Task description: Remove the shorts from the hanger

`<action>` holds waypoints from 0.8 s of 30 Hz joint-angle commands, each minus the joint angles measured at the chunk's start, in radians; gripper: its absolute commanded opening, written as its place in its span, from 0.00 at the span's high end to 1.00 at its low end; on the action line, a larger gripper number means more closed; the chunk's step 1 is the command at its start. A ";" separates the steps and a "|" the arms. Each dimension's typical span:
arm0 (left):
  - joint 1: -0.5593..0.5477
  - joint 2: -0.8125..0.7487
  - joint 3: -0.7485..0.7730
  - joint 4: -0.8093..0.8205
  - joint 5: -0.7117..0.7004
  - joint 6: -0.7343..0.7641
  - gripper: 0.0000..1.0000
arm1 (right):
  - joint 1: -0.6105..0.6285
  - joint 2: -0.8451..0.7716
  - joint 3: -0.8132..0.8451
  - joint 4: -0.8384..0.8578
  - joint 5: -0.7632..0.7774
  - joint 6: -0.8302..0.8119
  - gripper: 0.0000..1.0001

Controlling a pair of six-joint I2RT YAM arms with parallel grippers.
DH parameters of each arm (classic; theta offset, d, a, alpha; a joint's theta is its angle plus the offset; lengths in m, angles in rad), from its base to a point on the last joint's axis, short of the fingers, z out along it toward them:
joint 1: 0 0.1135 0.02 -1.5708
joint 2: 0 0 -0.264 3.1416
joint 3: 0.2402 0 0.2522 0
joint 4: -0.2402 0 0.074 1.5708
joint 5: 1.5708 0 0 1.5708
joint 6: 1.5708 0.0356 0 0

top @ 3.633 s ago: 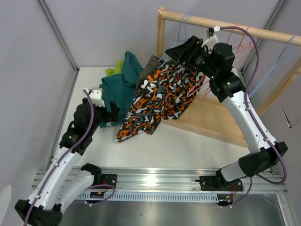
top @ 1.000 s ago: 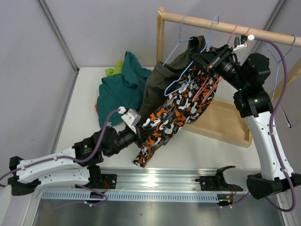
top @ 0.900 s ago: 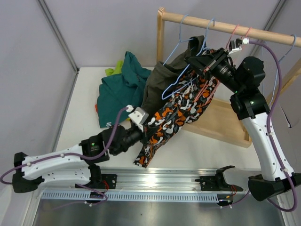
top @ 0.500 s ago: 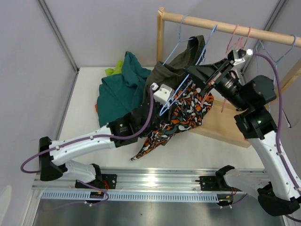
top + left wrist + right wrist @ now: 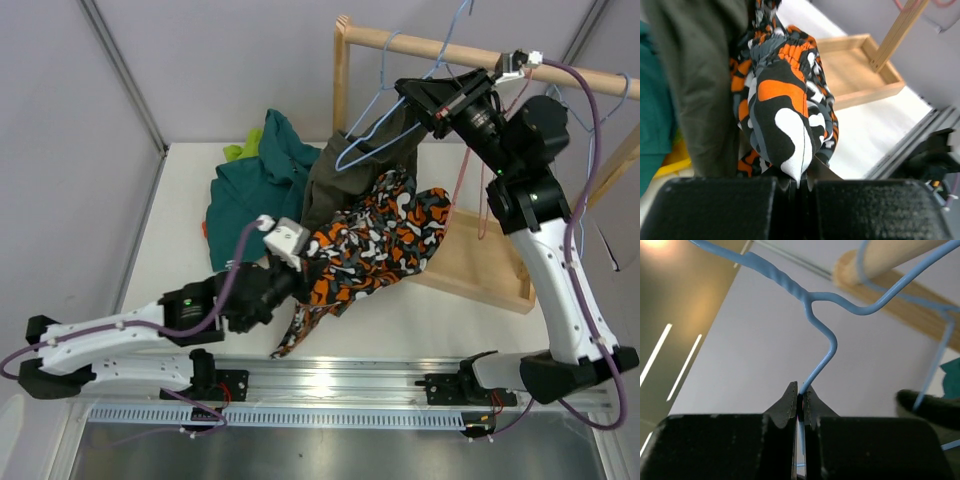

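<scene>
The camouflage shorts [image 5: 385, 232] droop in a bunch over the table in front of the rack. My left gripper [image 5: 296, 268] is shut on their lower edge, and the left wrist view shows the shorts' [image 5: 785, 100] fabric pinched between the jaws of that gripper [image 5: 801, 180]. My right gripper [image 5: 420, 98] is high by the rod, shut on the wire of a blue hanger [image 5: 362, 152], whose thin wire [image 5: 819, 365] runs up from that gripper [image 5: 800, 394]. The wire's loop hangs above the camouflage shorts. Olive-grey shorts [image 5: 335, 172] hang behind them. Teal shorts [image 5: 250, 190] and lime green shorts [image 5: 238, 151] lie piled at the back left.
The wooden rod [image 5: 560, 72] of the rack carries more blue and pink hangers [image 5: 478, 190]. The rack's wooden base [image 5: 480, 262] lies at the right. A grey wall stands behind and to the left.
My left gripper has moved up and to the right and now holds the camouflage shorts. My right gripper has lifted the blue hanger higher, and the shorts now sag below its wire.
</scene>
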 commanded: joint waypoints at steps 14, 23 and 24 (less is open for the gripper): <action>-0.027 -0.201 -0.040 -0.173 -0.123 -0.107 1.00 | -0.069 -0.039 -0.148 0.009 0.066 -0.021 1.00; -0.027 -0.226 0.037 -0.228 -0.152 -0.086 1.00 | -0.079 -0.133 -0.288 -0.006 0.113 -0.053 1.00; -0.027 -0.229 0.038 -0.236 -0.156 -0.087 1.00 | -0.082 -0.139 -0.291 -0.008 0.113 -0.053 1.00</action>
